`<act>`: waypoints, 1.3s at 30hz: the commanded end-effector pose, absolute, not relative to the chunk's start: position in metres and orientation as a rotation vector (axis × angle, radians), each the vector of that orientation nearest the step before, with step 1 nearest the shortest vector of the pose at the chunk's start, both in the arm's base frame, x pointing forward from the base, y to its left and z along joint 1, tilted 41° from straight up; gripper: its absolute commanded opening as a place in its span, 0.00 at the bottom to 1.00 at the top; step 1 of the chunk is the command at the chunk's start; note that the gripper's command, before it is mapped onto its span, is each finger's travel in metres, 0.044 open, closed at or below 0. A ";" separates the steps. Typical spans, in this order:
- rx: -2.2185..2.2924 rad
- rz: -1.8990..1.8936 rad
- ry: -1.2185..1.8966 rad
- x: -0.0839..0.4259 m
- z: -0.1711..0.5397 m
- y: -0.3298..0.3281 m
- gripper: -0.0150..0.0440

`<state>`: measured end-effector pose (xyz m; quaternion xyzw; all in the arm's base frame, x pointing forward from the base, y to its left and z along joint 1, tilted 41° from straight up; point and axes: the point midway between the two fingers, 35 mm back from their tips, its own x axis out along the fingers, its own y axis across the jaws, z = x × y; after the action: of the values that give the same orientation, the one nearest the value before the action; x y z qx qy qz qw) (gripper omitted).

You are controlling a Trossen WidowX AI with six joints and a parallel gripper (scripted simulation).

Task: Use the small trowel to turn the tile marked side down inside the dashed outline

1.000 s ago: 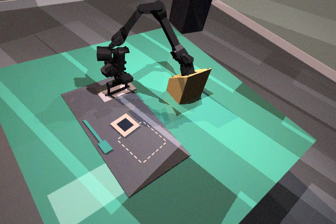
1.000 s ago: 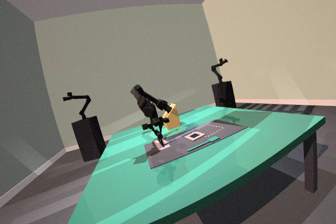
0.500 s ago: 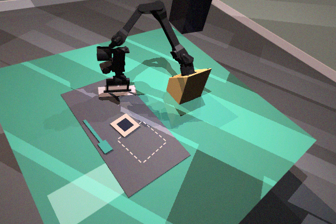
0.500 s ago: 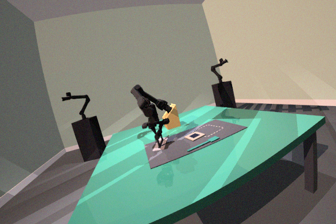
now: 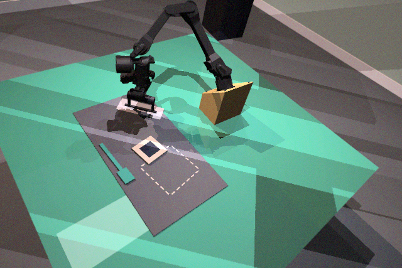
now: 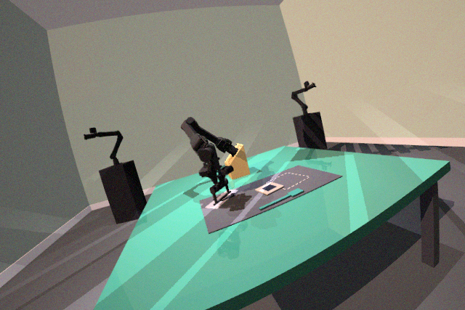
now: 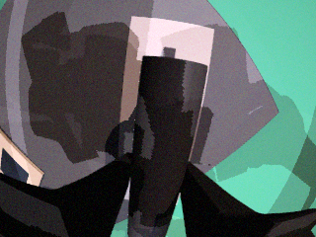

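Observation:
My gripper [image 5: 140, 93] [image 6: 220, 184] [image 7: 157, 164] is shut on the dark handle of the trowel [image 5: 158, 112] [image 6: 212, 205] [image 7: 148, 35]. Its flat white blade is level, over the mat's far end; whether it touches the mat I cannot tell. The square tile [image 5: 150, 149] [image 6: 269, 187] [image 7: 14, 168] lies flat on the mat [image 5: 156, 213] [image 6: 322, 177] [image 7: 232, 133], dark square mark facing up. In the top view it lies mostly outside the dashed outline [image 5: 171, 194] [image 6: 309, 176], at its upper left corner.
A flat teal spatula-shaped piece [image 5: 125, 175] [image 6: 296, 192] lies along the mat's edge beside the tile. The arm's base stands on an orange wedge block [image 5: 232, 106] [image 6: 239, 164] on the teal table [image 5: 292, 138] [image 6: 180, 246]. Two dark pedestals with small arms stand beyond the table.

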<state>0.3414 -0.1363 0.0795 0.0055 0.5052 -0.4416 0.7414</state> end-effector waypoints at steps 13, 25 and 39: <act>0.064 -1.005 1.074 0.342 0.079 -0.137 0.71; 0.064 -1.005 1.074 0.342 0.079 -0.137 0.71; 0.080 -1.016 1.063 0.334 0.113 -0.109 0.71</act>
<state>0.3364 -0.1086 0.1108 0.0349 0.4852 -0.4593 0.7432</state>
